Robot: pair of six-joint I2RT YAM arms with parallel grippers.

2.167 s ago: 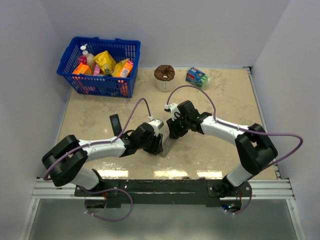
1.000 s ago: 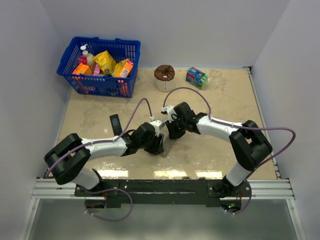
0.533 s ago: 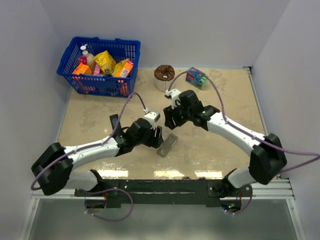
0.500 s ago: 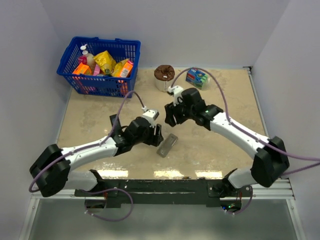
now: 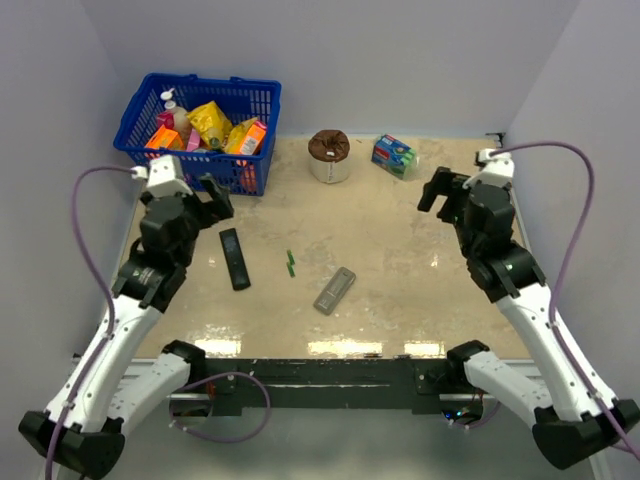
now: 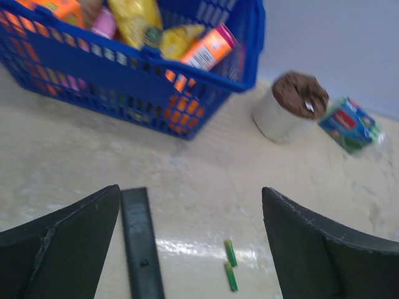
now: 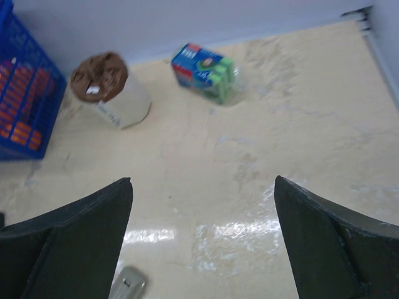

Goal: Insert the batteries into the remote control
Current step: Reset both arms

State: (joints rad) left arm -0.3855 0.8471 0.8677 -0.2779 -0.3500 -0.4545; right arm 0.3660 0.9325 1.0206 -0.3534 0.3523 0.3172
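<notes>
Short grey-backed remote control [image 5: 335, 290] lying face down, left hand [image 6: 190, 190] and right hand [image 7: 202, 180] both spread open, empty
It's right of the slim black remote [image 5: 234, 258], long axis diagonal, far end leaning right.

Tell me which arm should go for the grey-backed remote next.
Right, probably. The grey-backed remote shows at the bottom of the right wrist view, by the open right claw; the left claw faces the black remote instead.
</notes>
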